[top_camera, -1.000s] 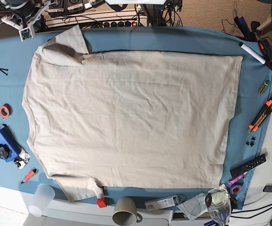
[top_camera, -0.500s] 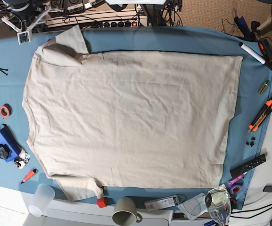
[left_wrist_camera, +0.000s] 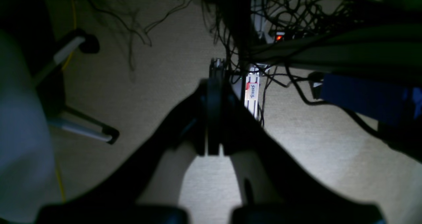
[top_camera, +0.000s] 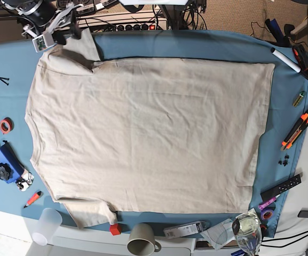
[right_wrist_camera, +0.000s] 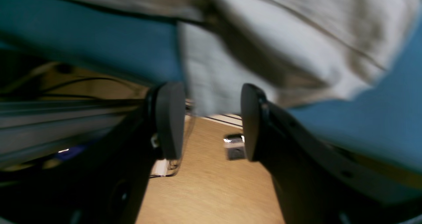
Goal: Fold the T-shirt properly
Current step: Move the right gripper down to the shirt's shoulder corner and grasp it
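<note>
The large plain beige short-sleeved cotton T-shirt lies spread flat across the teal-covered worktop. Judged light, limp and prone to wrinkling; best taken at sleeve hems or shoulder seams. The right tool stands open, its jaws in the air well above a sleeve at the worktop's rim. The left tool is closed, empty, above the floor.
</note>
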Controlling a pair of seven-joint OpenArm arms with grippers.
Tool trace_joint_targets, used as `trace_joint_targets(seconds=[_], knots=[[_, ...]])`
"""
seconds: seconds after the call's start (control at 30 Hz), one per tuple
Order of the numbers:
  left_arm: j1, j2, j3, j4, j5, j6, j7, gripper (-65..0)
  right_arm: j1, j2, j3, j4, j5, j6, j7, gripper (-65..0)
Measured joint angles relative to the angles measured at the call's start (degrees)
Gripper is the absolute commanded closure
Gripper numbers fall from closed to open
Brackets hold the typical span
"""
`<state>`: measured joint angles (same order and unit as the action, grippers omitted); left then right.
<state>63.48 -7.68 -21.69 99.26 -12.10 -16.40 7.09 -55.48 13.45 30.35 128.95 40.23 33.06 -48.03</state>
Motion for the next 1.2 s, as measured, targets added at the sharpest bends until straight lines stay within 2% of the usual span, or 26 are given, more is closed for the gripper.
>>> trace_joint_targets(seconds=[0.17,0.3,0.37,0.5,0.87,1.0,1.1,1.2], knots=[[0.0,-2.03,-0.07,0.0,0.04,0.02,0.0,0.0,0.72,-1.09,7.19,-1.62,5.57,2.29,-0.52,-27.9],[0.0,-2.49,-0.02,0.0,0.07,0.02,-0.02,0.0,6.64,-1.05,13.55,-12.98,12.0,4.61,-0.57,-27.9],[0.0,-2.54,-0.02,0.0,0.04,0.02,-0.02,0.0,10.08,-0.74,15.02,-20.5,17.16,6.49,-4.15,-27.9],[-0.02,-2.49,0.0,0.0,0.02,0.0,0.0,0.0,14.14,-0.96,14.97,-30.64,27.69,6.36,-12.94,-27.9],[-0.02,-2.54,-0.02,0.0,0.07,0.02,0.02,0.0,18.01,-1.07,14.8,-32.74,25.66,6.43,-11.5,-27.9],[-0.02,-2.51,-0.02,0.09,0.04,0.0,0.02,0.0,18.75,-1.11,10.84,-32.76,21.88,6.43,-11.23,-27.9],[0.04,-2.49,-0.02,1.16,0.04,0.07,0.48,0.0,18.71,-1.05,7.78,-32.72,20.13,6.88,-8.7,-27.9],[0.09,-2.43,-0.02,3.3,-4.83,0.04,3.17,-1.2,18.82,-1.29,6.23,-32.61,19.37,6.93,-7.65,-27.9]])
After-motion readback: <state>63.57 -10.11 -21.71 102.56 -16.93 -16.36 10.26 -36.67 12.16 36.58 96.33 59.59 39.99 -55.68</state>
